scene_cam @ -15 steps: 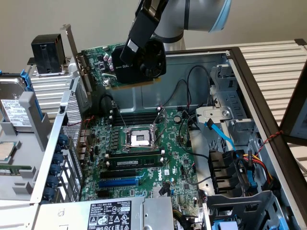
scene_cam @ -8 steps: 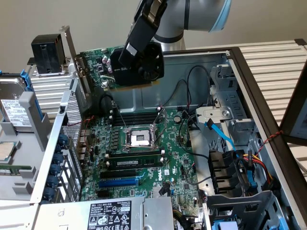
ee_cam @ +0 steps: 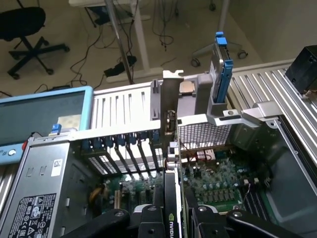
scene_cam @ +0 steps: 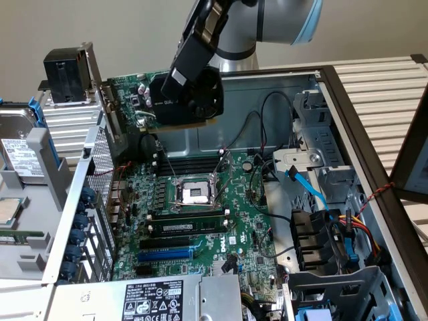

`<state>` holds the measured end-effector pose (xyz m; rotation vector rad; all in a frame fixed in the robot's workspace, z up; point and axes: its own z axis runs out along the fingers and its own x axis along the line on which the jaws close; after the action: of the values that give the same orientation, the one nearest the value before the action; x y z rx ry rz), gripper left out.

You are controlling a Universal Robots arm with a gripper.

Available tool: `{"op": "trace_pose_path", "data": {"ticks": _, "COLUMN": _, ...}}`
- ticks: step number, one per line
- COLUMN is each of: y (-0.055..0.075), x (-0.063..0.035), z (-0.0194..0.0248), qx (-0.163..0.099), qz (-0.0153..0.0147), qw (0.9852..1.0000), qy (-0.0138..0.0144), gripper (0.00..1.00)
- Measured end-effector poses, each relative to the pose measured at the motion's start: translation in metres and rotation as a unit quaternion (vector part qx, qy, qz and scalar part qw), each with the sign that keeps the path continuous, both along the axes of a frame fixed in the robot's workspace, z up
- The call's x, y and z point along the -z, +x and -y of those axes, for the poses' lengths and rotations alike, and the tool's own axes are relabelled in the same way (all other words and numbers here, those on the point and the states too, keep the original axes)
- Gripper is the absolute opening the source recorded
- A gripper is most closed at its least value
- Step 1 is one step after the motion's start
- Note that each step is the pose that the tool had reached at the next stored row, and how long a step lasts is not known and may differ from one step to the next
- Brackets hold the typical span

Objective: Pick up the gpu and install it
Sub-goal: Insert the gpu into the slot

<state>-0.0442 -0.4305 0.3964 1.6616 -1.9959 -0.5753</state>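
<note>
The gpu [scene_cam: 202, 101], a green board with a black fan shroud, hangs in the air over the back of the open computer case. It is above the far end of the large green motherboard [scene_cam: 200, 227]. My gripper [scene_cam: 188, 81] is shut on it from above, the arm reaching in from the top. In the wrist view the gpu [ee_cam: 171, 163] is edge-on between my fingers [ee_cam: 148, 221], and my gripper [ee_cam: 173, 224] clamps its shroud. Its metal bracket [ee_cam: 170, 106] points toward the case's slotted rear wall [ee_cam: 129, 144].
On the motherboard are the CPU socket [scene_cam: 195, 192], black RAM sticks [scene_cam: 184, 224] and a blue slot [scene_cam: 166, 255]. The power supply [scene_cam: 157, 301] sits at the near edge and cables and drive bays [scene_cam: 334, 227] at the exterior view's right. A hard drive [scene_cam: 20, 157] lies outside the case.
</note>
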Motion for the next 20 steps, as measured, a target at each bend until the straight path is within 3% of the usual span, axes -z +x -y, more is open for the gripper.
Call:
{"op": "trace_pose_path", "data": {"ticks": 4, "y": 0.000, "x": 0.0045, "z": 0.0008, "qx": -0.001, "qz": -0.0058, "qw": 1.0000, "qy": 0.0040, "gripper": 0.27}}
{"op": "trace_pose_path", "data": {"ticks": 12, "y": 0.001, "x": 0.0180, "z": 0.0054, "qx": -0.004, "qz": -0.0108, "qw": 0.9999, "qy": 0.0066, "gripper": 0.27}}
{"op": "trace_pose_path", "data": {"ticks": 16, "y": 0.002, "x": 0.0226, "z": 0.0104, "qx": -0.005, "qz": -0.0177, "qw": 0.9998, "qy": 0.0095, "gripper": 0.27}}
{"op": "trace_pose_path", "data": {"ticks": 20, "y": 0.002, "x": 0.0267, "z": 0.0143, "qx": -0.007, "qz": -0.0238, "qw": 0.9996, "qy": 0.0141, "gripper": 0.27}}
